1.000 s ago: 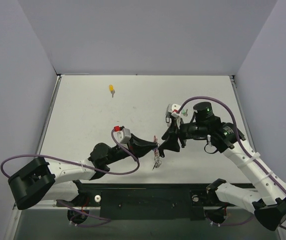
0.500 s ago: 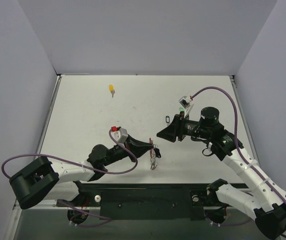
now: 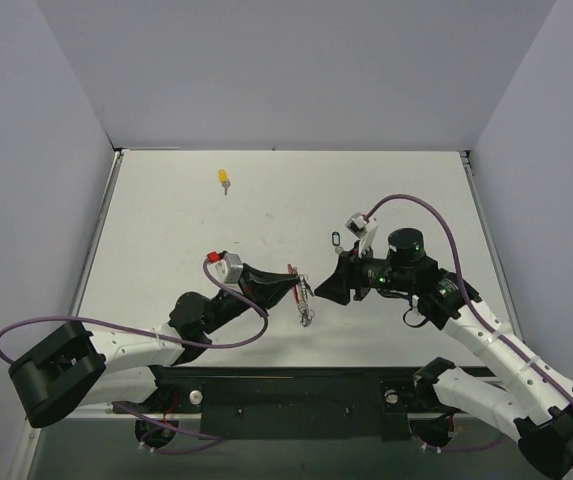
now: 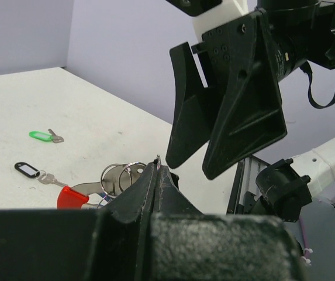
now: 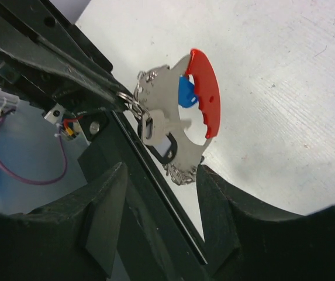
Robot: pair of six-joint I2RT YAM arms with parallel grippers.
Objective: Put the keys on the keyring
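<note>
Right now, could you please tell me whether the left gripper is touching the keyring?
Touching. In the right wrist view, the closed left gripper pinches the keyring by its silver rings, with no gap between them.

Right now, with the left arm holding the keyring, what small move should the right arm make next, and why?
Probably ease the right gripper forward and close on the free end of the keyring. Its jaws are open and empty, just short of it, while the left gripper grips it at one edge only.
</note>
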